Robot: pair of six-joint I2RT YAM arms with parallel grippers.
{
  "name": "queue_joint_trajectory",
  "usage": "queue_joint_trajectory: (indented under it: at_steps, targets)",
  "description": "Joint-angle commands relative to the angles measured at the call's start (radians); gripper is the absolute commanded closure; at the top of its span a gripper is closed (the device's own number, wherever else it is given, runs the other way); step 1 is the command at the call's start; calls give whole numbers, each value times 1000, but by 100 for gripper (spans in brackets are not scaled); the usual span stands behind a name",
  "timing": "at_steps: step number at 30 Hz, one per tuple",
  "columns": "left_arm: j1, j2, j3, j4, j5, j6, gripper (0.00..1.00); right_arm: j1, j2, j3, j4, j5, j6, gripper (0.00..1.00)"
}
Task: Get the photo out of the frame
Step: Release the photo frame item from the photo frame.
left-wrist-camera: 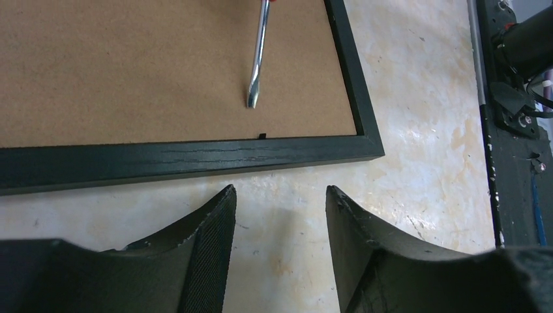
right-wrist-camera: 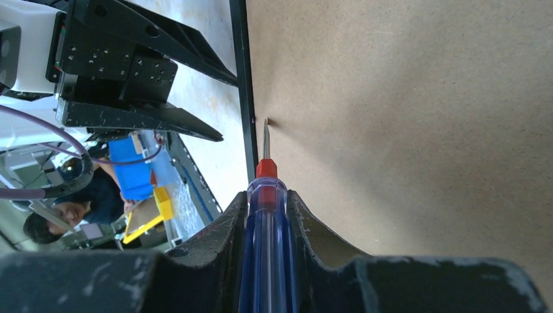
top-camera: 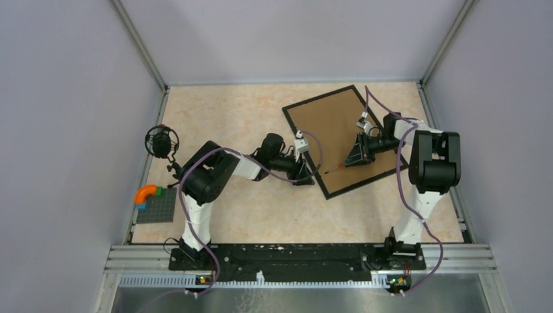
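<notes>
One frame (left-wrist-camera: 195, 161) holds a brown backing board (left-wrist-camera: 130, 65).

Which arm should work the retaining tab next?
Right. The right gripper is shut on the screwdriver, its tip over the brown back near the small black tab at the edge of the frame. The left gripper is open and empty, beside it.

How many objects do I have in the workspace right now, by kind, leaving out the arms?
Black picture frame: 1
Screwdriver: 1
Grey building plate with bricks: 1
Black round device on a stand: 1
Total: 4
</notes>
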Motion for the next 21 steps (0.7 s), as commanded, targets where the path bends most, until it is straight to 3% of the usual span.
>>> queue_joint_trajectory:
  at_steps: [1,21]
  targets:
    - [-11,36,35,33,-15,-11,42,15,17,25,-10,-36,-22,100]
    - [-15,128,85,17,-94,-77,48,60,15,0,-15,-47,-2,100]
